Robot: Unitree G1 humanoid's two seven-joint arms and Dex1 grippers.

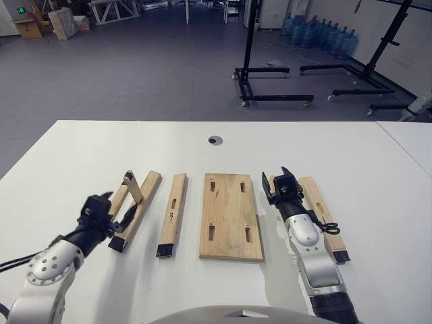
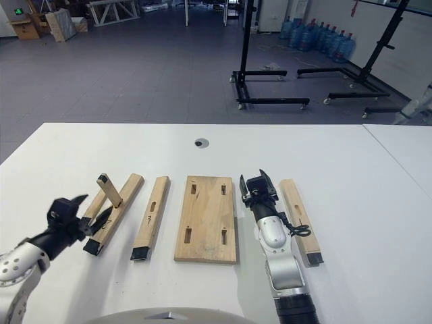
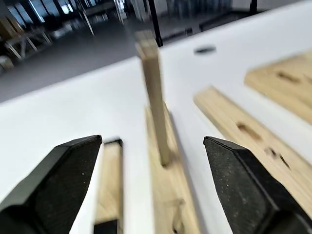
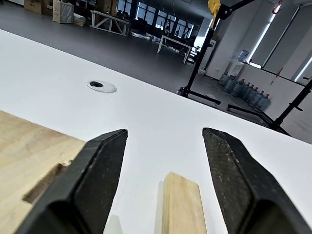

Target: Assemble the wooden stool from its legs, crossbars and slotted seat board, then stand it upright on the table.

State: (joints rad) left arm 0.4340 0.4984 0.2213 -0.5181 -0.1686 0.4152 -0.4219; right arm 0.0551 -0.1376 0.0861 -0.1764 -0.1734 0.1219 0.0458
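my left claw (image 1: pixel 115 208) sits at the lower left of the frame, fingers spread wide and holding nothing. straight ahead of it, centred between the 2 fingers in the wrist view, is the short pale wooden crossbar (image 3: pixel 155 92). it leans a little and stands up out of the long pale wooden leg with a black end cap (image 1: pixel 140 206). that leg's long axis runs from the lower left up toward the centre, close to the line the claw points along. i judge a straight push forward would bring the fingers around the crossbar, and the left arm is plainly the nearer one. a thinner pale wooden strip (image 1: pixel 119 198) lies just beside the leg on its outer side, under the claw, and i think it could get nudged on the way in.

further right lie a second slotted pale leg (image 1: pixel 173 214) and then the wide slotted seat board of pale wood (image 1: pixel 231 216) at centre, both flat on the white table (image 1: pixel 81 148). my right claw (image 1: pixel 275 179) hovers just right of the board, only partly open and empty, with the end of a pale wooden piece (image 4: pixel 183 204) below it. another black-capped leg (image 1: pixel 325 219) lies beside that arm. nothing is joined to the seat board yet.
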